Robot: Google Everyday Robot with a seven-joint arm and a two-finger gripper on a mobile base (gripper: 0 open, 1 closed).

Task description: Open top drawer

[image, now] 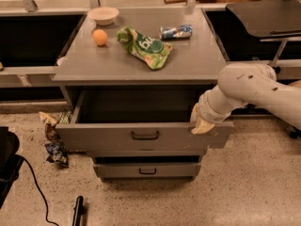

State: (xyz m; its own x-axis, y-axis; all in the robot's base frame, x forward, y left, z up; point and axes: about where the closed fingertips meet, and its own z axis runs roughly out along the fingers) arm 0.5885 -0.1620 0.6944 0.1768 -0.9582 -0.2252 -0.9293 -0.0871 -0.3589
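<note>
At the top drawer's (103, 138) right front corner sits our gripper (200, 123); whether it grips we cannot tell. The drawer stands well out; pulling off-centre could skew and jam it.

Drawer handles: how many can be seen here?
2. One black bar handle is centred on the pulled-out wide grey metal top drawer; the other handle on the narrower grey drawer below. Another may be hidden between. The gripper is at the top drawer's right front corner.
</note>
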